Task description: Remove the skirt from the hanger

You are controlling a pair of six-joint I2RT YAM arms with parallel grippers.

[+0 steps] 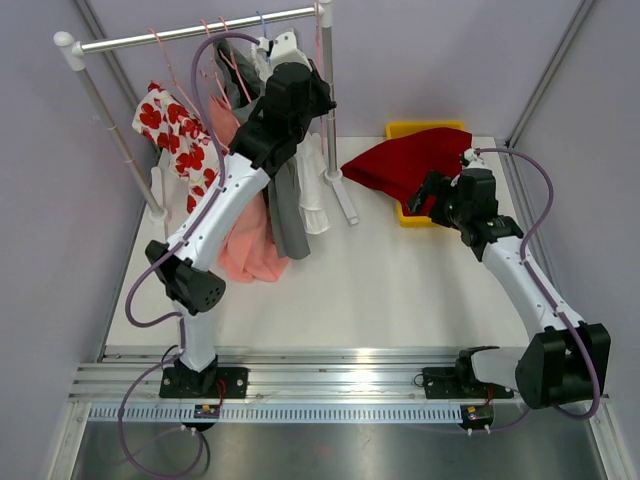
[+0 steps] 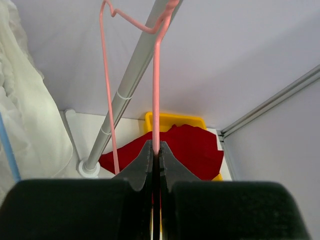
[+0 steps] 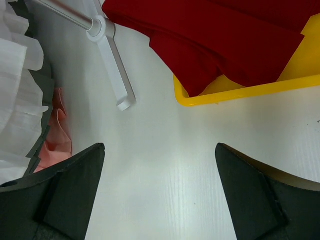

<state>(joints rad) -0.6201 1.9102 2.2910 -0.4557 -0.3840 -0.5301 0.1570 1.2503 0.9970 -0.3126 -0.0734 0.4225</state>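
Observation:
The red skirt (image 1: 405, 160) lies crumpled over the yellow bin (image 1: 412, 128) at the back right, off any hanger; it also shows in the left wrist view (image 2: 190, 145) and the right wrist view (image 3: 220, 40). High by the rail, my left gripper (image 2: 156, 150) is shut on the thin wire of a bare pink hanger (image 2: 156, 90) whose hook sits over the rail. My right gripper (image 3: 160, 150) hovers over the white table just in front of the bin, wide open with nothing between its fingers; from above it sits at the skirt's near edge (image 1: 425, 190).
A clothes rack rail (image 1: 200, 33) crosses the back, its post foot (image 3: 116, 75) on the table near the bin. Hanging from it are a heart-print garment (image 1: 170, 135), a pink one (image 1: 250, 245), a grey one (image 1: 288, 215) and a white one (image 1: 312, 195).

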